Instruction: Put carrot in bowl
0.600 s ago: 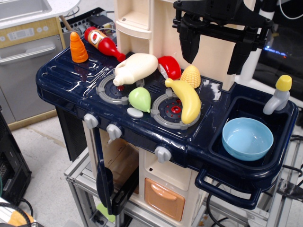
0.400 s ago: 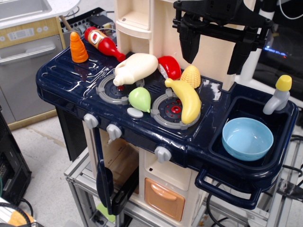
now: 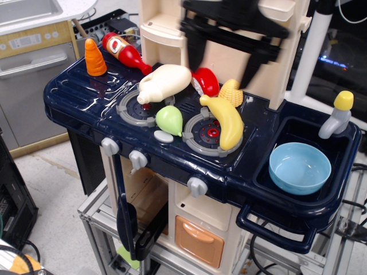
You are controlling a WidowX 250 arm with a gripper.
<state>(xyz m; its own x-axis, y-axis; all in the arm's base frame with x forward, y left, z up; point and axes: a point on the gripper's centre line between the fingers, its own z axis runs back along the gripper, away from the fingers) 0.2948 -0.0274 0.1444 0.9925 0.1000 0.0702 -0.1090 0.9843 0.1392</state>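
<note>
The orange carrot (image 3: 94, 57) stands upright at the far left back of the dark blue toy stove top (image 3: 86, 97). The light blue bowl (image 3: 300, 167) sits empty in the sink at the right. My black gripper (image 3: 222, 60) hangs high over the back middle of the stove, blurred by motion, with its two fingers spread wide and nothing between them. It is far to the right of the carrot and to the left of the bowl.
A red ketchup bottle (image 3: 123, 52) lies beside the carrot. A cream bottle (image 3: 165, 82), a red item (image 3: 205, 80), corn (image 3: 231, 91), a yellow banana (image 3: 225, 120) and a green pear (image 3: 170, 120) crowd the burners. A grey tap (image 3: 337, 117) stands behind the sink.
My gripper has moved left, from above the sink side toward the middle of the stove. The objects have not moved.
</note>
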